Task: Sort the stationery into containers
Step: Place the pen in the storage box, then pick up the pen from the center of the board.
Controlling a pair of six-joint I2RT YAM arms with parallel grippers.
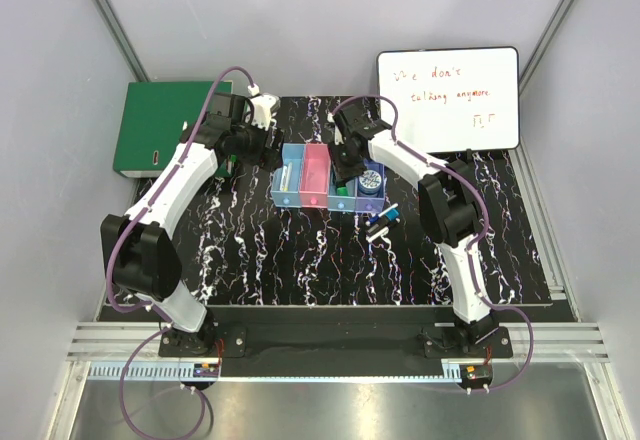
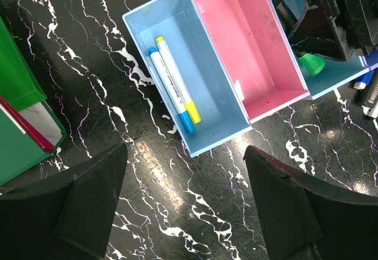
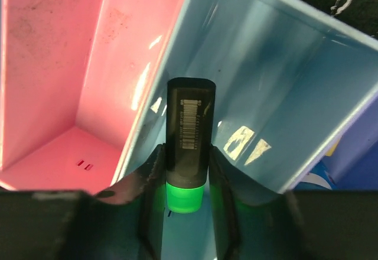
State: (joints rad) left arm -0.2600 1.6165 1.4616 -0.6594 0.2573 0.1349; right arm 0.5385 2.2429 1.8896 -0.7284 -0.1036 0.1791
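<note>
The containers (image 1: 312, 150) are a joined row of light blue, pink, light blue and purple-blue bins. My right gripper (image 3: 186, 174) is opening around a black marker with a green cap (image 3: 188, 136) and letting it go inside the second light blue bin (image 3: 283, 94). The green cap (image 2: 311, 64) also shows in the left wrist view. The first light blue bin (image 2: 212, 77) holds a yellow-capped white marker (image 2: 177, 80) and a blue-capped one (image 2: 168, 88). The pink bin (image 2: 248, 35) is empty. A round blue-and-white roll (image 1: 372, 179) sits in the purple-blue bin. My left gripper (image 2: 186, 207) is open and empty over bare table, left of the bins.
Loose markers (image 1: 380, 223) lie on the table just in front of the bins' right end. A large green binder (image 1: 165, 125) lies at the back left, close to my left arm. A whiteboard with red writing (image 1: 450, 98) lies at the back right.
</note>
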